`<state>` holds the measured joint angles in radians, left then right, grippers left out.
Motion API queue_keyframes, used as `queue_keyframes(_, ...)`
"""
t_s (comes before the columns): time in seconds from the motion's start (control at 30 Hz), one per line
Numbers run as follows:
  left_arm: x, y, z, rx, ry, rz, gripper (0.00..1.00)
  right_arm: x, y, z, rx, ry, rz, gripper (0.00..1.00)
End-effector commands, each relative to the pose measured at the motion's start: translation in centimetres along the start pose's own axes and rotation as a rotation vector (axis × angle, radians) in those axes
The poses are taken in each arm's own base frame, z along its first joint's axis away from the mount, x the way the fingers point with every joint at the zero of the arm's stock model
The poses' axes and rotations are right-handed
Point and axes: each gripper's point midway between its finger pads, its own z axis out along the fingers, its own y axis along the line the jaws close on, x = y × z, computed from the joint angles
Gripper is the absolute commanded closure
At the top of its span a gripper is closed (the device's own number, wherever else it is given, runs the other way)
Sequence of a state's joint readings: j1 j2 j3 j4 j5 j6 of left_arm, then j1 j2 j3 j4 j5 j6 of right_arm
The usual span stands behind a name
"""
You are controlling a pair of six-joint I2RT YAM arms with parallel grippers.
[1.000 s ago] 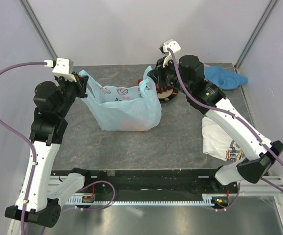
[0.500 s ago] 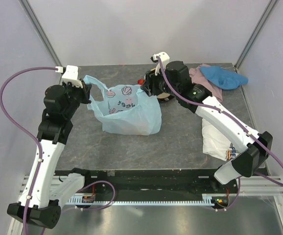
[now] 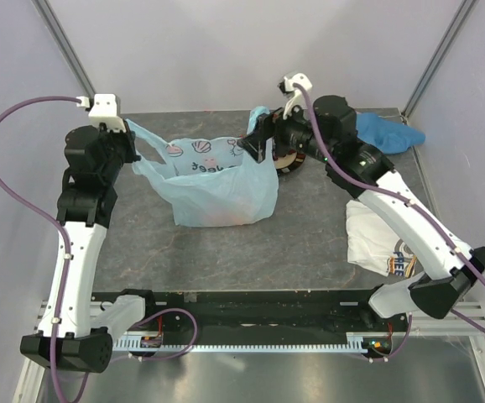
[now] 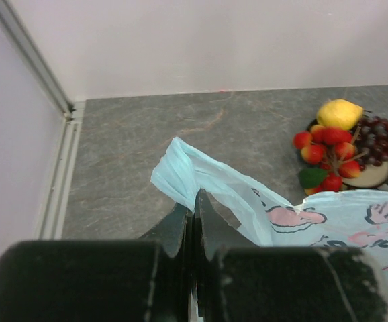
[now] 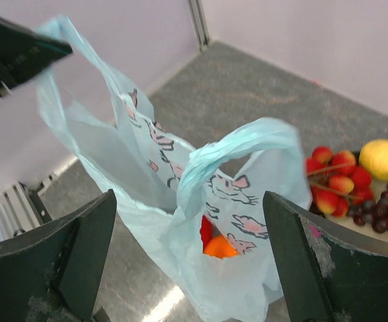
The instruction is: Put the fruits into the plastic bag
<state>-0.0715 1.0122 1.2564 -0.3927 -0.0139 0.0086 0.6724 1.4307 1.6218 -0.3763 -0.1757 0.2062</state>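
The light-blue plastic bag (image 3: 217, 186) stands open mid-table. My left gripper (image 3: 130, 144) is shut on the bag's left handle (image 4: 180, 168) and holds it up. My right gripper (image 3: 256, 144) is wide open, its fingers (image 5: 53, 258) either side of the loose right handle (image 5: 241, 144) without touching it. An orange (image 5: 221, 248) and something red (image 5: 206, 230) lie inside the bag. A lemon (image 4: 340, 113), strawberries (image 4: 328, 144) and dark grapes (image 4: 380, 134) sit on the plate (image 4: 376, 178) just right of the bag; the right arm hides most of that plate in the top view.
A blue cloth (image 3: 387, 133) lies at the back right corner. A white printed T-shirt (image 3: 377, 243) is spread on the right side under the right arm. Walls and metal posts close in the back and sides.
My right gripper has opened and let go of the bag's right handle. The left arm has pulled the left handle further left, stretching the bag's mouth wider.
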Motion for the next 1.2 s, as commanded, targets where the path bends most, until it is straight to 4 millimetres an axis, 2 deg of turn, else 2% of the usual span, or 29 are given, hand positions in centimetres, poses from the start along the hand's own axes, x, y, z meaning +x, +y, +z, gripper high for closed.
queue_keyframes(0.0,-2.0,3.4,-0.5,-0.122,-0.014,0.032,0.98,-6.9,1.4,-3.7,-0.055,-0.174,0.005,0.02)
queue_keyframes(0.1,-2.4,5.2,-0.7,-0.178,-0.015,0.030,0.99,-7.6,-1.5,-3.5,-0.001,-0.185,0.051,0.02)
queue_keyframes(0.13,-2.4,5.6,-0.6,-0.189,-0.011,0.032,0.98,-7.4,-2.4,-3.0,0.006,-0.176,0.069,0.02)
queue_keyframes(0.17,-2.5,6.1,-0.8,-0.202,-0.013,0.033,0.98,-7.6,-4.2,-3.0,0.034,-0.179,0.088,0.02)
queue_keyframes(0.2,-2.6,6.3,-0.8,-0.212,-0.014,0.035,0.98,-7.7,-4.6,-2.9,0.021,-0.180,0.113,0.02)
queue_keyframes(0.23,-2.6,6.7,-0.9,-0.229,-0.014,0.044,0.98,-7.3,-5.5,-2.4,0.031,-0.172,0.131,0.02)
queue_keyframes(0.27,-2.6,7.1,-1.0,-0.246,-0.016,0.044,0.98,-7.1,-7.3,-2.3,0.061,-0.171,0.142,0.02)
queue_keyframes(0.3,-2.5,7.4,-1.1,-0.260,-0.018,0.048,0.98,-7.0,-7.9,-2.1,0.063,-0.177,0.158,0.02)
queue_keyframes(0.4,-2.3,8.4,-1.5,-0.300,-0.027,0.059,0.98,-4.7,-12.9,-0.6,0.150,-0.134,0.231,0.02)
queue_keyframes(0.43,-2.2,8.6,-1.6,-0.311,-0.026,0.065,0.98,-3.1,-14.9,0.5,0.195,-0.103,0.268,0.02)
queue_keyframes(0.53,-1.2,9.2,-1.3,-0.333,-0.008,0.076,0.98,1.0,-19.0,2.6,0.307,-0.029,0.288,0.05)
queue_keyframes(0.6,-0.7,9.4,-1.2,-0.343,-0.008,0.083,0.98,3.4,-20.1,3.6,0.335,0.018,0.305,0.07)
queue_keyframes(0.63,0.0,9.7,-1.0,-0.355,-0.005,0.086,0.98,5.0,-21.4,4.3,0.373,0.043,0.313,0.08)
queue_keyframes(0.73,1.3,10.4,-0.9,-0.370,0.006,0.073,0.98,8.3,-22.6,5.7,0.428,0.107,0.311,0.11)
queue_keyframes(0.9,2.0,11.1,-1.2,-0.388,0.015,0.064,0.99,12.3,-25.7,6.9,0.586,0.170,0.296,0.16)
queue_keyframes(0.93,2.1,11.2,-1.2,-0.389,0.017,0.065,0.98,14.0,-26.6,7.4,0.614,0.203,0.304,0.17)
queue_keyframes(1.0,2.3,11.1,-1.1,-0.383,0.020,0.065,0.98,15.1,-27.5,7.8,0.648,0.223,0.312,0.21)
queue_keyframes(1.03,2.2,11.1,-1.1,-0.380,0.018,0.065,0.98,16.7,-28.0,8.3,0.660,0.254,0.321,0.22)
queue_keyframes(1.17,2.4,11.0,-1.0,-0.378,0.022,0.068,0.98,18.7,-29.5,9.0,0.703,0.275,0.356,0.29)
